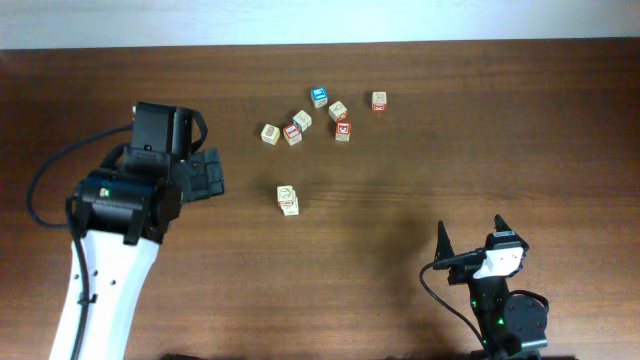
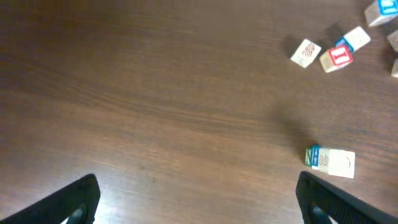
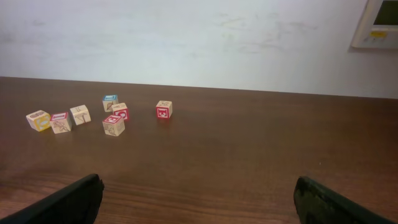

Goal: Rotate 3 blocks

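While both arms hang back from the blocks, I take stock. My left gripper [image 1: 205, 172] sits with its fingers spread wide and nothing between them; in its wrist view the two dark fingertips frame bare table [image 2: 155, 93]. My right gripper [image 1: 470, 240] is likewise spread and empty, parked in the air near the table's front edge, well apart from everything.

Ahead of the left gripper, and closest to it, lies a pair of blocks [image 1: 288, 199] touching each other, set apart from the rest. From the left wrist that pair shows a blue-and-green lettered face beside a pale face; I cannot tell from here which letters they carry. I judge this pair to be separated from the others because it is the working spot, with room for fingers on either side.

Further ahead of the left gripper, and far ahead and to the left of the right one, is the loose cluster [image 1: 320, 115]: a blue-topped cube [image 1: 319, 96], red-faced ones and pale ones, with one red-faced cube [image 1: 379, 100] off on its own at the far side. From the right wrist they sit in a scattered row [image 3: 93, 117] near the wall.

With the fingers open, I reckon the left arm is better placed for the next pick, since the pair lies below and to the right of its fingertips.
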You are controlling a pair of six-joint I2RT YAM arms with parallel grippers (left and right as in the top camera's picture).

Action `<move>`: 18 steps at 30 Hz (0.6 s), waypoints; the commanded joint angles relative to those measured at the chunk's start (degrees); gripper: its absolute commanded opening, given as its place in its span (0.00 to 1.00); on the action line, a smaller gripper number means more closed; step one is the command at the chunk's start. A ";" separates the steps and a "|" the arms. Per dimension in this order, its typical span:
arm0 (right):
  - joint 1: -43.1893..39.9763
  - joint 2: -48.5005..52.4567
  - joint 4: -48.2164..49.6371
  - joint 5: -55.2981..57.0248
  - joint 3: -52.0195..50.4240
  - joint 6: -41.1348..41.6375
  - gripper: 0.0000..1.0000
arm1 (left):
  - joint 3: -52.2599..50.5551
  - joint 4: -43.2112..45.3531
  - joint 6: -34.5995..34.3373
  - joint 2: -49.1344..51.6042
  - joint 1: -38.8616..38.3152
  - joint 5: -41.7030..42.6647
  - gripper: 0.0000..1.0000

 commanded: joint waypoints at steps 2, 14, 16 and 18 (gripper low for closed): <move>-0.33 -0.63 -0.15 0.55 -0.52 -0.17 0.98 | -18.08 21.66 2.14 -18.16 3.89 1.73 0.99; -0.33 -0.63 -0.13 0.55 -0.52 -0.17 0.98 | -78.42 67.30 30.16 -69.16 12.00 14.16 0.99; -0.33 -0.63 -0.15 0.55 -0.52 -0.17 0.98 | -81.66 65.26 31.43 -72.37 12.09 14.10 0.99; -0.33 -0.63 -0.15 0.55 -0.52 -0.17 0.98 | -81.66 62.23 32.63 -73.53 12.13 13.94 0.99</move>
